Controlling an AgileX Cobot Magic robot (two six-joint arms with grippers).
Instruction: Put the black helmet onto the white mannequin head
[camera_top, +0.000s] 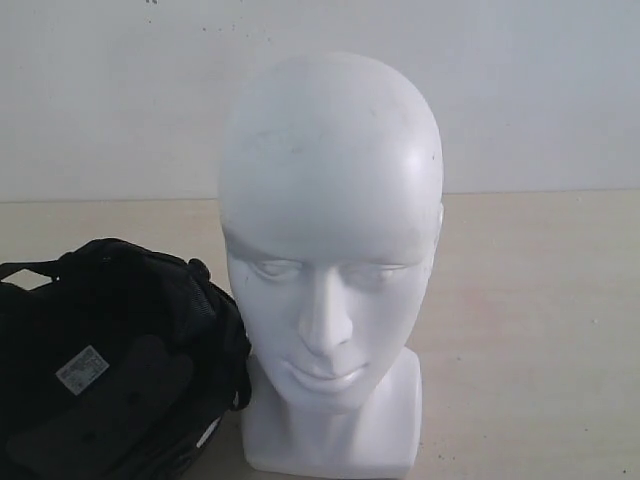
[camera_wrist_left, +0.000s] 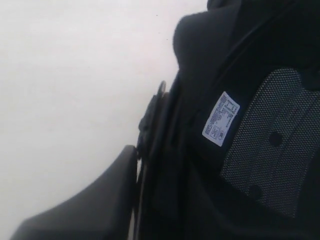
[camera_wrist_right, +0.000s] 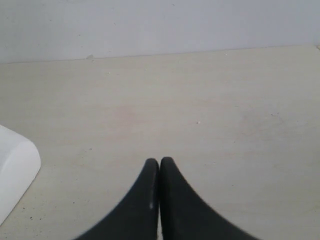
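Black helmet (camera_top: 110, 370) beside white mannequin head (camera_top: 330, 200)

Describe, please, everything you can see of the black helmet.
The black helmet sits tilted, opening toward the camera, left of the white mannequin head, apparently against its base. Inside show dark padding, grey mesh lining and a white label. A strap hangs near the base. The left gripper's finger lies along its rim.
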